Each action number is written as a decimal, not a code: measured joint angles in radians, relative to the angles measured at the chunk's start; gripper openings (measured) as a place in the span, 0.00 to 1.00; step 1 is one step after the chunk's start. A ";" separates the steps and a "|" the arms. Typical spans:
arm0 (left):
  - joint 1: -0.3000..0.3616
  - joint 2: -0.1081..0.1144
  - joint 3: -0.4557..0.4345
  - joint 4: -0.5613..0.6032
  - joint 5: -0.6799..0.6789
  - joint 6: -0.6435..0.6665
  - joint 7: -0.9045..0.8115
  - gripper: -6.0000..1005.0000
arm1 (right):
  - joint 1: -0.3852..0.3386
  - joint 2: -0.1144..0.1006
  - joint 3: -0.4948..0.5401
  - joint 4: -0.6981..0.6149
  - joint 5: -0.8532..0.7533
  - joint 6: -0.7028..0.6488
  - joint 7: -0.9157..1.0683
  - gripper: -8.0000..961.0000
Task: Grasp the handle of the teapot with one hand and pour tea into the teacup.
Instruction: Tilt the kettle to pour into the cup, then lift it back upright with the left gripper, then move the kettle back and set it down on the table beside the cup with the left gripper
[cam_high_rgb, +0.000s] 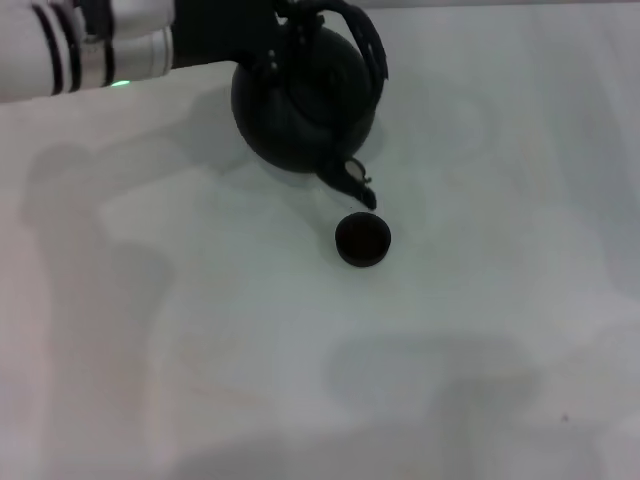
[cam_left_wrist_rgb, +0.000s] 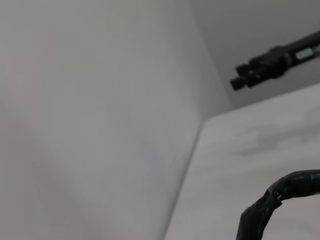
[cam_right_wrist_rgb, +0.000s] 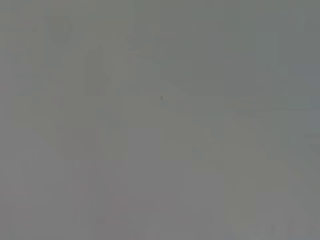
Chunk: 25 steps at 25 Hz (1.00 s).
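Teapot (cam_high_rgb: 300, 105) tilted, spout above teacup (cam_high_rgb: 362, 240)

Pretty bare setup here. The worktop (cam_high_rgb: 200, 350) is a plain, pale white-grey surface that fills nearly the whole head view, matte, with soft blurry shadows across it, one patch at the near middle and a longer one down the left side. There's one tiny dark speck (cam_high_rgb: 565, 417) at the near right. Lighting looks diffuse and even, no hard glare. From the left wrist view you get a plain light wall (cam_left_wrist_rgb: 90, 110) meeting the worktop's edge, and a greyer wall beyond it at the far side. My black right gripper (cam_left_wrist_rgb: 272, 64) pokes in up there against that grey wall. The right wrist view just shows flat grey surface.
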 joint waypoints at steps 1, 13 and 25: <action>0.014 0.000 0.000 0.001 -0.029 0.009 0.010 0.10 | 0.000 0.000 0.000 0.000 0.000 0.000 0.000 0.88; 0.265 -0.003 -0.001 0.157 -0.515 0.101 0.182 0.10 | 0.003 -0.004 0.000 -0.024 0.000 -0.028 -0.003 0.88; 0.494 -0.010 -0.003 0.566 -0.943 0.100 0.506 0.10 | 0.028 -0.009 0.000 -0.063 -0.002 -0.075 -0.004 0.88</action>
